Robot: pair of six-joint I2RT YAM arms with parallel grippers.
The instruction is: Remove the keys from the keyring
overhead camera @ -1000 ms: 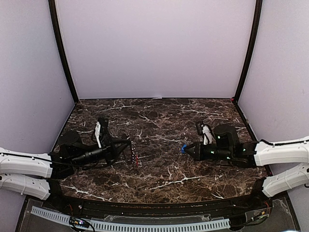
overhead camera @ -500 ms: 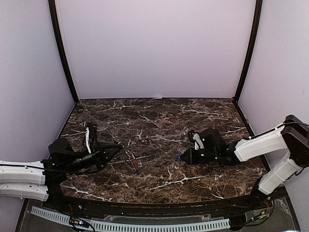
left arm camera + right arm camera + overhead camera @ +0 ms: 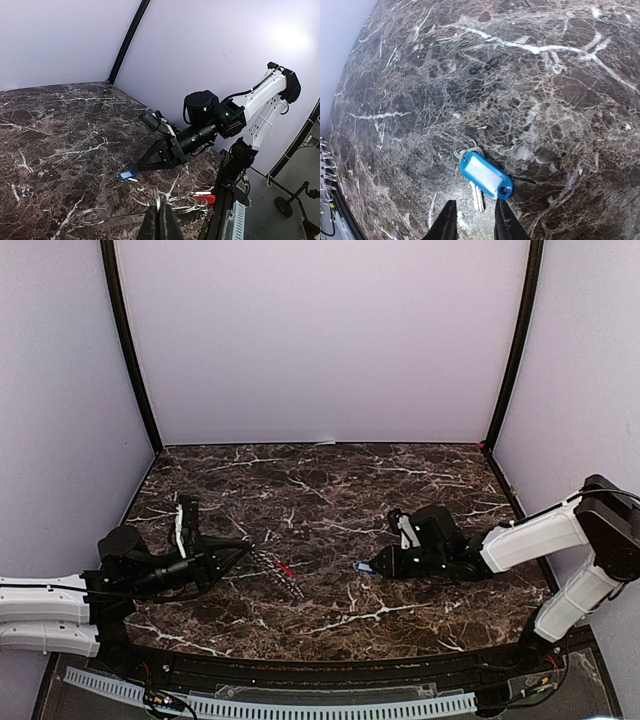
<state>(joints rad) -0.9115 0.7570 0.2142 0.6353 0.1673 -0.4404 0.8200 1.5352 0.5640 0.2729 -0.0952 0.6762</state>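
The blue key (image 3: 485, 175) lay loose on the table (image 3: 545, 75), well to the right of the ring (image 3: 265, 560), so I judged half the job done; the red key (image 3: 204, 199) hung at the ring. My left gripper (image 3: 159, 209) was pinched together on the ring's edge. My right gripper (image 3: 475, 201) stood empty with its fingers apart, the blue key just ahead of them. Next, I judged, the right one had to cross to the ring, catch the red key and work it off while the left held firm. The blue key's white label showed no writing I could read.
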